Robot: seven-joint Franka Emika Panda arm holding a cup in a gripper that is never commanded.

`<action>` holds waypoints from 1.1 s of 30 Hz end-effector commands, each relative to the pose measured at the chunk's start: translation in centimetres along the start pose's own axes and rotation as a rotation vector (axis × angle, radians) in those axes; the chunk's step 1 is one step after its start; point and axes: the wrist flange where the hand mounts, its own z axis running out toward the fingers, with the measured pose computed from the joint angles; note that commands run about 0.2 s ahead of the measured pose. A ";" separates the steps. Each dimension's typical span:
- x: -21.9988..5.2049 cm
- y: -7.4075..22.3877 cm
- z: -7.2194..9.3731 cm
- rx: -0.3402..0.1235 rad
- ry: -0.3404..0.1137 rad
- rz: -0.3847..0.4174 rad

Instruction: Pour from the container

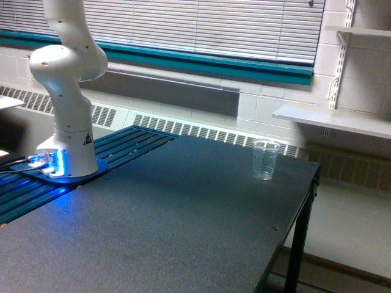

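Standing upright near the far right corner of the dark table, a clear tapered cup is seen. The gripper and its container are out of frame, so neither grip nor handling can be judged.

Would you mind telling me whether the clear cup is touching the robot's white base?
Apart. The exterior view shows the clear cup near the table's far right corner and the white base far left, bare tabletop between.

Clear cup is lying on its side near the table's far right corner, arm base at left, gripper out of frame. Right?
Not quite. In the exterior view the clear cup stands upright, mouth up, near the table's far right corner. The arm base is at left; the gripper is out of frame.
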 end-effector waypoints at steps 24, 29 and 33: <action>-11.0 -3.2 -0.2 0.163 -0.143 -0.332; -13.2 -3.5 0.6 0.176 -0.172 -0.378; -14.8 -3.5 1.3 0.181 -0.204 -0.429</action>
